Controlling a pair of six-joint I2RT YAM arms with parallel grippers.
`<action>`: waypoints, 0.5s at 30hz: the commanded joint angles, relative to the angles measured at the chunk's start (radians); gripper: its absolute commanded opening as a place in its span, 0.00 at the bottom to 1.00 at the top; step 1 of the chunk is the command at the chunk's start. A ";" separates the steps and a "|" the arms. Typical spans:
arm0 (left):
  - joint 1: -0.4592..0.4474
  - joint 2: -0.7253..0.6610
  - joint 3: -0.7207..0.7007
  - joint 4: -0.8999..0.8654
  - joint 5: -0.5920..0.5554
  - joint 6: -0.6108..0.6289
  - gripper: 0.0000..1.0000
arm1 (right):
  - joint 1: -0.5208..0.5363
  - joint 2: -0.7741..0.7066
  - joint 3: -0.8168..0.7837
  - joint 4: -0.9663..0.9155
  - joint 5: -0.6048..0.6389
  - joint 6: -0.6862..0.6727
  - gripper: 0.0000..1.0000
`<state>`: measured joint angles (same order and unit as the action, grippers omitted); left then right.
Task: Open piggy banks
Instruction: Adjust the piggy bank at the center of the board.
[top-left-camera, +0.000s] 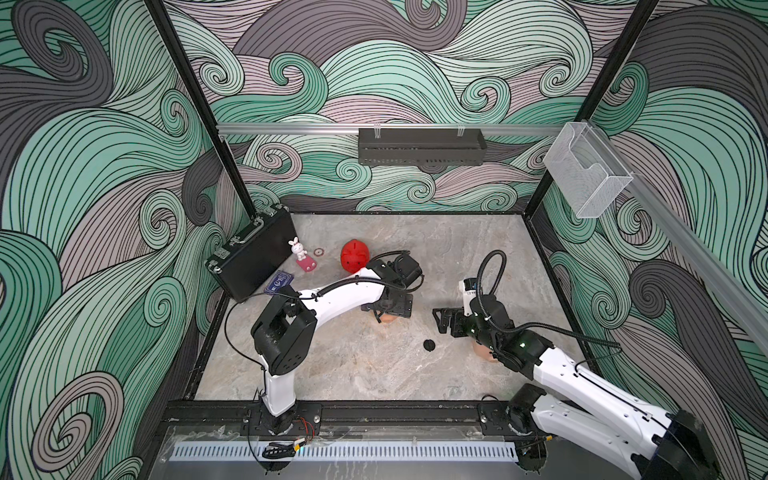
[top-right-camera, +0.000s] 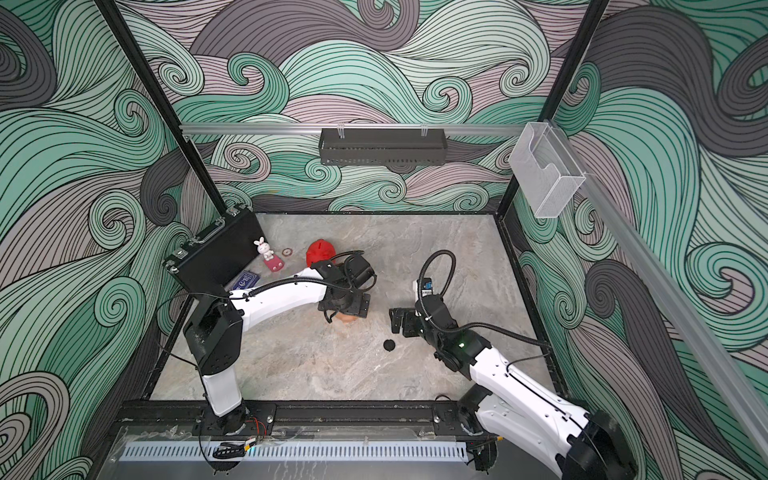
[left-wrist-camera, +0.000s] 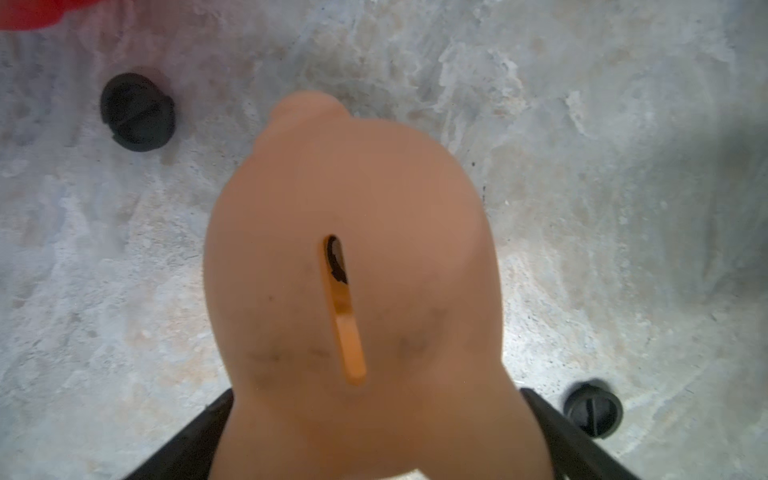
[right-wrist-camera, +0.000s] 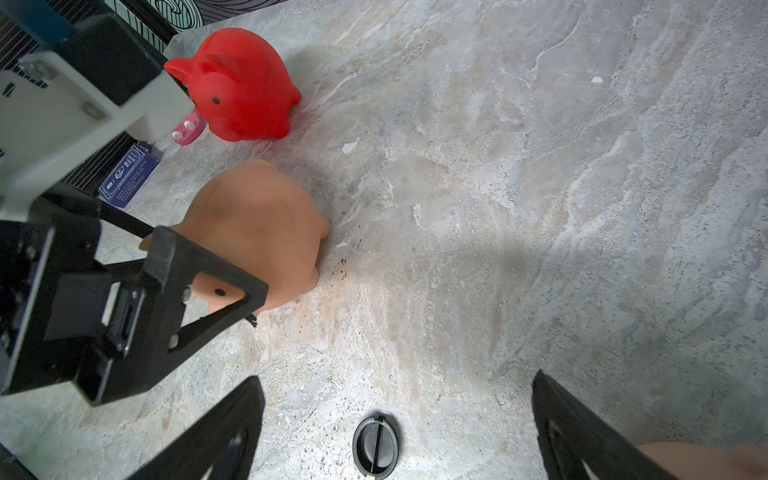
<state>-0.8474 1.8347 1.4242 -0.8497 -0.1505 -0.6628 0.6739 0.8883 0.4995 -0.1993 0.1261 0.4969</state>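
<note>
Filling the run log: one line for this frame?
left gripper: open, straddling peach-pink plastic pig | right gripper: open, empty | black round plugs: two out, on table | red pig: untouched

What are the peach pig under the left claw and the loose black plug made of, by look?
Peach pig: probably soft matte plastic or vinyl; smooth moulded skin, no glare, grey scuffs by the coin slot.
Black plug: looks like hard or rubbery black plastic; moulded disc with a raised bar, slight sheen. Can't tell which.
</note>
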 joint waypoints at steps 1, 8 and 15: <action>0.003 -0.061 -0.021 0.089 0.069 0.005 0.99 | -0.005 0.004 -0.014 -0.011 0.024 -0.012 0.99; 0.021 -0.229 -0.190 0.212 0.021 0.006 0.99 | -0.004 0.024 -0.002 0.011 -0.059 -0.062 0.97; 0.039 -0.529 -0.492 0.390 -0.028 -0.013 0.99 | 0.068 0.122 0.065 0.036 -0.094 -0.104 0.97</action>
<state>-0.8211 1.3792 0.9882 -0.5503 -0.1329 -0.6636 0.7052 0.9855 0.5179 -0.1844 0.0448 0.4255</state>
